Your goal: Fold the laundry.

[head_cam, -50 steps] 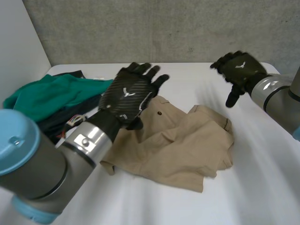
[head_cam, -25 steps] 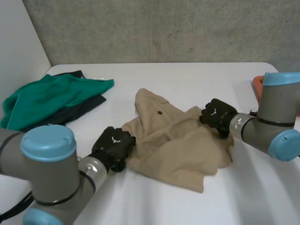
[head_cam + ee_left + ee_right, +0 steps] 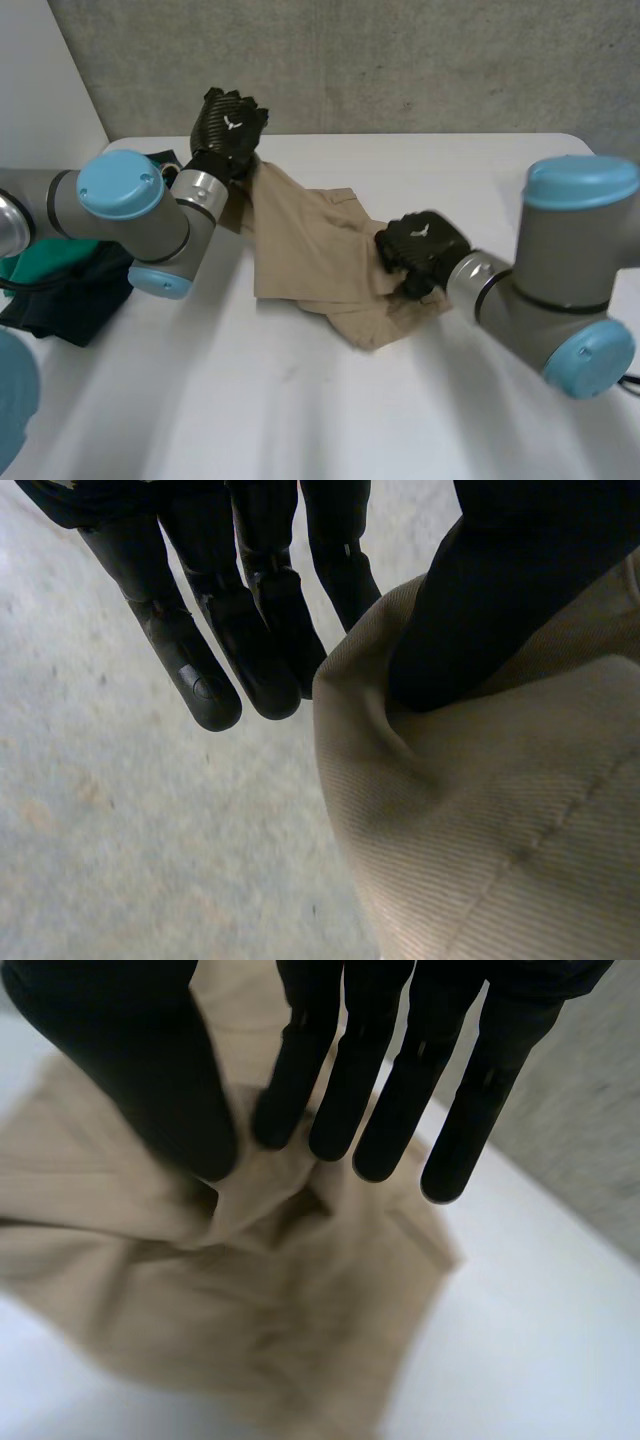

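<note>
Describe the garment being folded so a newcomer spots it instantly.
On the white table, look at the middle. The tan garment stretches from the raised left hand to the right hand, both pinching it; the neighbouring pile is dark and green.

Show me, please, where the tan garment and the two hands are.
tan garment (image 3: 303, 253), head view, the flat middle of the cloth.
left hand (image 3: 232, 125), head view, the back of the hand.
right hand (image 3: 420, 243), head view, the back of the hand.
</note>
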Controlling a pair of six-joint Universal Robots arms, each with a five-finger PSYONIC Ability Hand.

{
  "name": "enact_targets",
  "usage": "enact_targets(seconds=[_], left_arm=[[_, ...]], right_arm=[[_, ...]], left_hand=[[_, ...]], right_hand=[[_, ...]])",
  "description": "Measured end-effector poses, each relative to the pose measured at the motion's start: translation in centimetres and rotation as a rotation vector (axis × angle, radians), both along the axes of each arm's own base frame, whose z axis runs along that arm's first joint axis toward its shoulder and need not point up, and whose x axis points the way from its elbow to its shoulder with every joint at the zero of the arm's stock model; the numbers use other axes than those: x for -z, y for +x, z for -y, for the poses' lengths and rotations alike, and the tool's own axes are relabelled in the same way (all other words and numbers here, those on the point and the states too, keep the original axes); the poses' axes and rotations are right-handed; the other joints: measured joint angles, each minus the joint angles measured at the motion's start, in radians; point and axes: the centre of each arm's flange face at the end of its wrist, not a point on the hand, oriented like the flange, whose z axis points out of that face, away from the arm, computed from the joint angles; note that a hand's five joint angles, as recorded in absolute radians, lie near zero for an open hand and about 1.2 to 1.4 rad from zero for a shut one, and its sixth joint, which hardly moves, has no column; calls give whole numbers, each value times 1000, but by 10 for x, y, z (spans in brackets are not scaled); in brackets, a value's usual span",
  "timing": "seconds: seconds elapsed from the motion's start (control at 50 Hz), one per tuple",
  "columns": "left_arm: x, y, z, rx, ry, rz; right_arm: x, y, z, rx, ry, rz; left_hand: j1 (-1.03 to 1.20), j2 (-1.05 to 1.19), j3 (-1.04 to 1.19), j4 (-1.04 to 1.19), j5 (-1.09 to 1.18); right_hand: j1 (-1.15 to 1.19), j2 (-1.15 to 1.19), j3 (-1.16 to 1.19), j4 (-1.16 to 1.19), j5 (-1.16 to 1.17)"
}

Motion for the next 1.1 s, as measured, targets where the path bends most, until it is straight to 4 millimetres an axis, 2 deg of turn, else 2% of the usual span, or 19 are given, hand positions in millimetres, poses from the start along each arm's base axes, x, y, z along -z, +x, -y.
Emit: enact_targets(seconds=[0.04, 0.06, 0.08, 0.1, 0.12, 0.2, 0.26, 0.32, 0.4, 0.42, 0.46, 0.5, 0.58, 0.72, 0.86, 1.08, 1.1], left_arm=[[10, 7, 11, -26, 20, 12], [14, 10, 15, -40, 31, 18], [18, 14, 18, -54, 45, 26], [21, 17, 19, -64, 55, 31], [23, 22, 19, -82, 75, 42], [15, 32, 6, -102, 111, 56], [-2, 36, -15, -94, 125, 48], [-24, 36, -51, -52, 140, 17], [-38, 28, -95, 37, 182, -24], [-39, 23, -112, 82, 210, -36], [-39, 15, -132, 141, 254, -47], [-34, 1, -160, 229, 329, -52], [-16, -23, -186, 328, 432, -28], [30, -64, -184, 370, 513, 77], [67, -81, -172, 356, 534, 213], [82, -84, -148, 341, 496, 250], [83, -84, -145, 338, 492, 249]], right_arm=[[6, 5, -9, 7, 55, 30], [8, 6, -12, 10, 73, 46], [8, 7, -13, 13, 87, 62], [8, 8, -14, 14, 98, 79], [6, 9, -13, 16, 111, 116], [-11, 2, -2, 32, 106, 201], [-29, -11, 11, 65, 87, 238], [-44, -29, 22, 117, 71, 230], [-48, -44, 28, 151, 62, 158], [-45, -50, 27, 154, 58, 98], [-39, -54, 26, 150, 54, 26], [-26, -58, 22, 134, 44, -94], [-2, -61, 18, 138, 18, -231], [25, -55, 20, 179, -37, -282], [35, -45, 22, 177, -61, -221], [42, -30, 16, 132, -79, -162], [44, -29, 16, 128, -81, -160]], left_hand=[[0, 0, 0, 0, 0], [-305, -297, -292, -297, -281], [-432, -404, -398, -384, -366], [-667, -613, -605, -597, -577], [-810, -772, -763, -781, -750], [-857, -898, -893, -908, -880], [-857, -902, -896, -911, -886], [-857, -902, -896, -911, -886], [-856, -900, -893, -908, -878], [-853, -896, -893, -898, -855], [-853, -889, -893, -889, -842], [-853, -886, -893, -885, -838], [-785, -824, -818, -824, -777], [-747, -777, -768, -775, -729], [-696, -734, -726, -731, -686], [-376, -414, -414, -422, -405], [-201, -238, -234, -239, -222]], right_hand=[[-245, -224, -222, -224, -228], [-401, -385, -384, -385, -394], [-517, -511, -511, -515, -525], [-578, -570, -573, -578, -582], [-650, -647, -653, -653, -647], [-656, -663, -674, -675, -650], [-656, -663, -674, -675, -650], [-656, -663, -674, -675, -650], [-656, -663, -674, -675, -650], [-656, -663, -674, -675, -650], [-656, -663, -674, -675, -650], [-656, -663, -674, -675, -650], [-656, -663, -674, -675, -650], [-656, -663, -674, -675, -649], [-656, -663, -674, -675, -650], [-656, -663, -674, -675, -650], [-656, -663, -674, -675, -650]])
